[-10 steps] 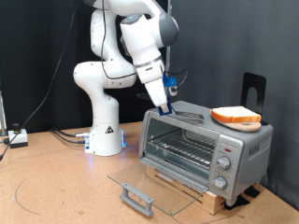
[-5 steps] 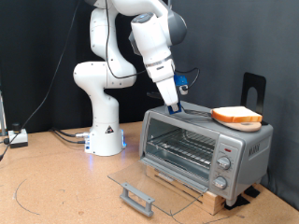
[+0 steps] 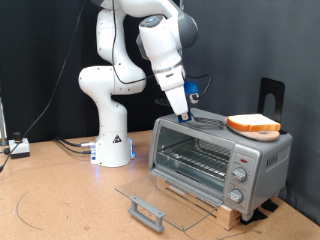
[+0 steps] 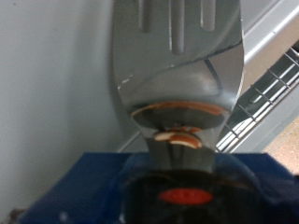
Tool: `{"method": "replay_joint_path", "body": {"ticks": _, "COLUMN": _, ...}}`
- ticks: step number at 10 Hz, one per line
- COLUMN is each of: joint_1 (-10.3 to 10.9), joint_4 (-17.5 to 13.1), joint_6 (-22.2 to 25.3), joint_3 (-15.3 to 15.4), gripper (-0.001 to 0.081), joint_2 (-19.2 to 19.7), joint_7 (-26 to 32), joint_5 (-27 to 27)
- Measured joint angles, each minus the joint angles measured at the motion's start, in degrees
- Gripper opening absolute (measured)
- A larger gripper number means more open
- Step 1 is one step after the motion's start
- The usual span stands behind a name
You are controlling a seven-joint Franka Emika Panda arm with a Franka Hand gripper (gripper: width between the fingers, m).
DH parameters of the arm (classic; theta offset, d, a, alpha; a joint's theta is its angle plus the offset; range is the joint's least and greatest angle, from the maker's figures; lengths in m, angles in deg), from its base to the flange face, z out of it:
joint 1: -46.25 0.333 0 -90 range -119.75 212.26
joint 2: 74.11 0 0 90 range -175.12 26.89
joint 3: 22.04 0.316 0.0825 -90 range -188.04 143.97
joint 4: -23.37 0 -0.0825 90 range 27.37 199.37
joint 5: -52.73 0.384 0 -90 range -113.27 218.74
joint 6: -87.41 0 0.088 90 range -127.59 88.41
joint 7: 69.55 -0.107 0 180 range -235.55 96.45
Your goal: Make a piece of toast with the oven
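the oven (image 3: 215, 160) sits on a slatted wooden base (image 3: 222, 207) at the exterior view's right, glass door (image 3: 160, 192) dropped flat open, wire rack (image 3: 200, 158) showing inside and empty. the piece of toast (image 3: 252, 124) lies on a plate (image 3: 252, 132) on the oven's roof, towards the exterior view's right end, so not yet in the oven.

the gripper (image 3: 184, 117) is down at the roof's left end in the exterior view, well apart from the toast. it has a dark-handled tool, which the wrist view shows as a metal spatula (image 4: 177, 65) held between the fingers, blade pointing away over the oven top.

risks as i read them:
- plate sits near the roof's edge; a push from the spatula instead of a clean slide under could shove the plate and toast off the back or side.
- blade riding flat on sheet metal can catch a seam and twist in the grip.
- open door juts out low in front; the arm dropping to rack height could clip it.

hard to see:
- fingertips themselves are blurred in the wrist view.
- whether the blade is touching the roof or just above it, i can't tell.
- wrist view is blurred; the orange patches on the blade are probably reflections.
- knobs (image 3: 238, 180) too small to read settings.
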Motion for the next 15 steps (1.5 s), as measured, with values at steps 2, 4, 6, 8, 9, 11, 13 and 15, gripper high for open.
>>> {"method": "replay_joint_path", "body": {"ticks": 2, "joint_1": 0.0, "joint_4": 0.0, "joint_6": -1.8, "joint_3": 0.1, "gripper": 0.0428, "joint_2": 0.0, "joint_7": 0.0, "joint_5": 0.1}}
{"method": "replay_joint_path", "body": {"ticks": 4, "joint_1": 0.1, "joint_4": -0.3, "joint_6": -2.7, "joint_3": 0.5, "gripper": 0.0428, "joint_2": 0.1, "joint_7": 0.0, "joint_5": 0.3}}
{"method": "replay_joint_path", "body": {"ticks": 6, "joint_1": 0.1, "joint_4": -0.8, "joint_6": -2.8, "joint_3": 1.1, "gripper": 0.0428, "joint_2": 0.1, "joint_7": 0.0, "joint_5": 0.5}}
{"method": "replay_joint_path", "body": {"ticks": 8, "joint_1": 0.1, "joint_4": -1.0, "joint_6": -3.0, "joint_3": 1.4, "gripper": 0.0428, "joint_2": 0.2, "joint_7": -0.1, "joint_5": 0.8}}
{"method": "replay_joint_path", "body": {"ticks": 9, "joint_1": 0.1, "joint_4": -1.0, "joint_6": -2.9, "joint_3": 1.4, "gripper": 0.0428, "joint_2": 0.2, "joint_7": -0.2, "joint_5": 0.8}}
{"method": "replay_joint_path", "body": {"ticks": 11, "joint_1": 0.0, "joint_4": -0.9, "joint_6": -1.2, "joint_3": 1.4, "gripper": 0.0428, "joint_2": 0.6, "joint_7": -1.1, "joint_5": 0.1}}
{"method": "replay_joint_path", "body": {"ticks": 13, "joint_1": 0.0, "joint_4": -0.1, "joint_6": -0.4, "joint_3": 1.5, "gripper": 0.0428, "joint_2": 0.8, "joint_7": -2.0, "joint_5": -1.0}}
{"method": "replay_joint_path", "body": {"ticks": 15, "joint_1": 0.0, "joint_4": 0.5, "joint_6": -2.6, "joint_3": 2.0, "gripper": 0.0428, "joint_2": 0.8, "joint_7": -2.2, "joint_5": -0.8}}
